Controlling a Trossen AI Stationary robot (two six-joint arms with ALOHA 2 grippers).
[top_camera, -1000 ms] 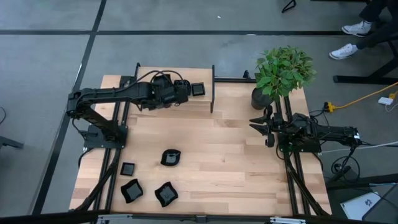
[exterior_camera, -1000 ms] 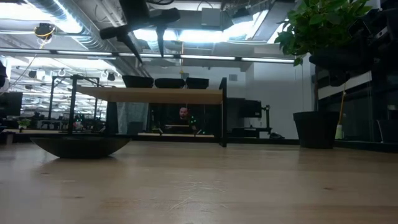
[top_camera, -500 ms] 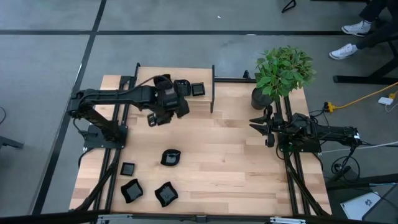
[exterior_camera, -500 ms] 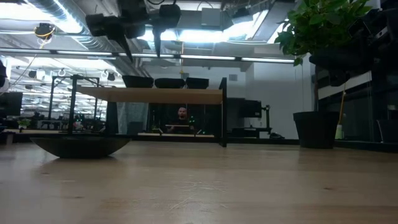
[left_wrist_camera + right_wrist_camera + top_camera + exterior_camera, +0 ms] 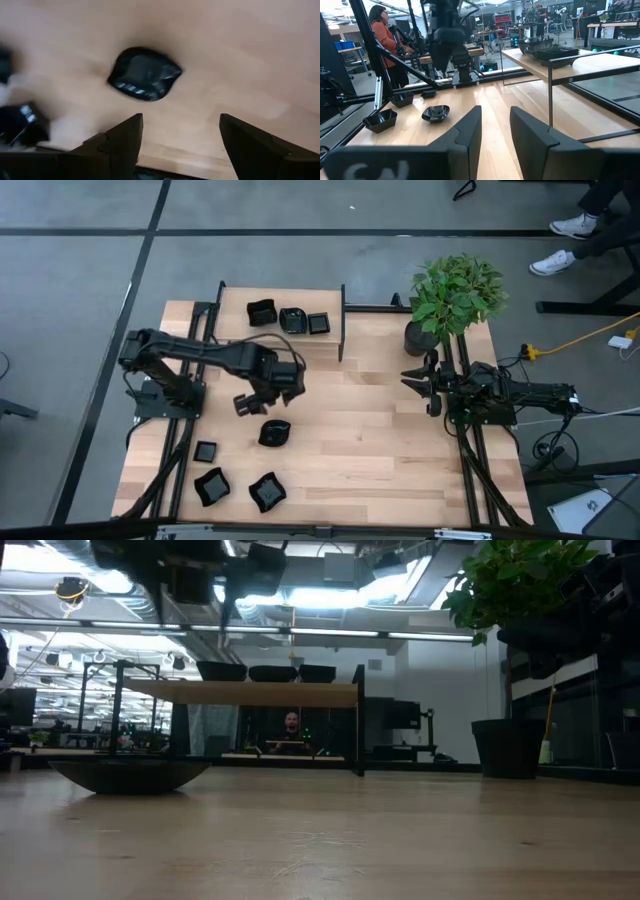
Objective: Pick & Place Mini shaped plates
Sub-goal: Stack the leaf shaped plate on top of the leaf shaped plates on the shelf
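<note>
Seven small glossy black plates show in the high view. Three sit on the shelf [image 5: 280,330] at the table's far side: [image 5: 262,312], [image 5: 293,319], [image 5: 318,323]. Several lie flat on the table near its near-left corner: a wavy one [image 5: 274,433], a square one [image 5: 205,451], and two more [image 5: 211,485], [image 5: 266,492]. My left gripper [image 5: 252,404] hangs open in the air just far-left of the wavy plate [image 5: 144,74], touching nothing. My right gripper [image 5: 412,380] waits open at the table's right side by the plant pot.
A potted plant [image 5: 455,295] stands at the far-right corner, close to the right arm. The shelf's dark posts [image 5: 342,320] rise at the far edge. Bare wood [image 5: 360,450] fills the table's middle and near right. A person [image 5: 385,37] stands beyond the table's left side.
My left gripper has drawn back from over the shelf, moving toward the table's near edge and downward, and has turned about on the way; it now hangs near the wavy plate. The plates have not moved. The right arm has kept still.
</note>
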